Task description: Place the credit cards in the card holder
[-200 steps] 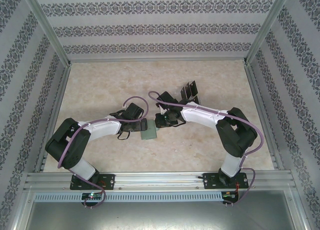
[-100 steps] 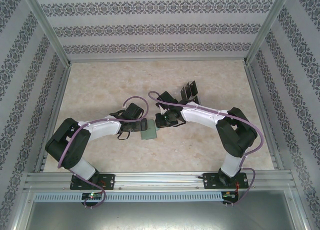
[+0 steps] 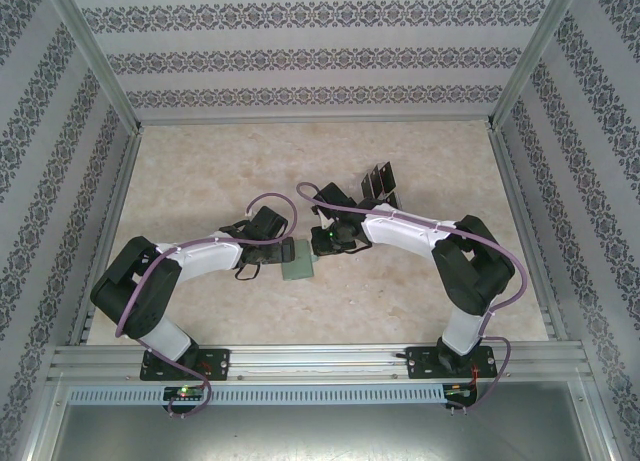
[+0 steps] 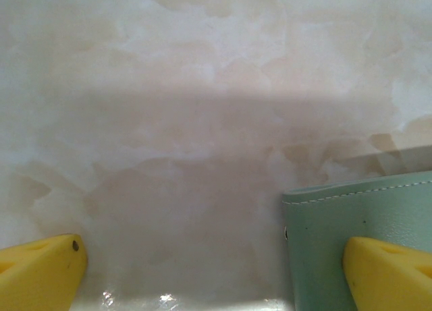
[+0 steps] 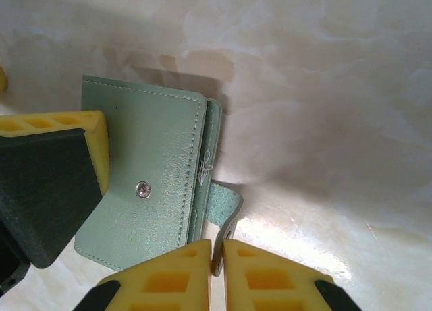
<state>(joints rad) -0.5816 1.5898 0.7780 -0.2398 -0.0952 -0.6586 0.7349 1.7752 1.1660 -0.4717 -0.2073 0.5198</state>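
Hands are entered first, two in number. The right hand (image 5: 217, 274) is seen closed, its yellow fingers (image 5: 177, 262) all but meeting, with the strap (image 5: 226, 204) of the card holder (image 5: 152, 169) pinched between them. The left hand (image 4: 216, 274) is held wide open. One of its fingertips (image 4: 388, 274) is placed over the card holder's edge and the other over bare tabletop (image 4: 202, 122); whether the case is pressed cannot be told. The card holder, sage green and stitched, is found lying flat on the tabletop between the two hands, just ahead of the right hand's fingers. The credit cards (image 3: 378, 184), black and stood on edge, are noted beyond the right hand and to its right, well apart from the card holder.
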